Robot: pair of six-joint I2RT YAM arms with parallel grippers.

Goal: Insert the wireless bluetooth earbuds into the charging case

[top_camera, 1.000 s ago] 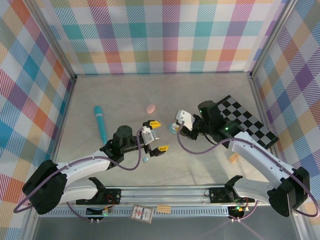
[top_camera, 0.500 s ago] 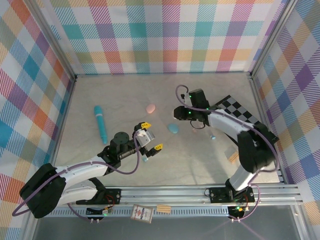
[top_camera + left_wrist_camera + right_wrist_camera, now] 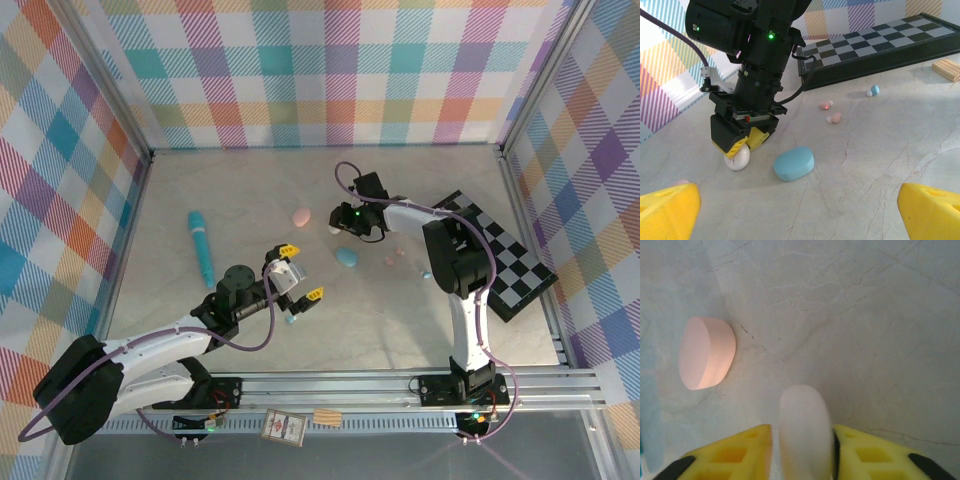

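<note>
- The top external camera sits above and behind the arm bases and looks steeply down from far off. The blue case [image 3: 346,257] lies near the middle of its picture, with the whole table [image 3: 400,330] around it.
- The left wrist camera rides low and near the blue case, facing across it toward the chessboard [image 3: 875,47] behind. Its own yellow fingertips [image 3: 667,210] fill the bottom corners.
- The right wrist camera looks down from very close, just beyond the blue case, at the white case [image 3: 805,430] between its own fingers and the pink case [image 3: 706,353].
- The top and left wrist views share the blue case, the chessboard and the right gripper [image 3: 742,145] beside the blue case.
- The top and right wrist views share the pink case.
</note>
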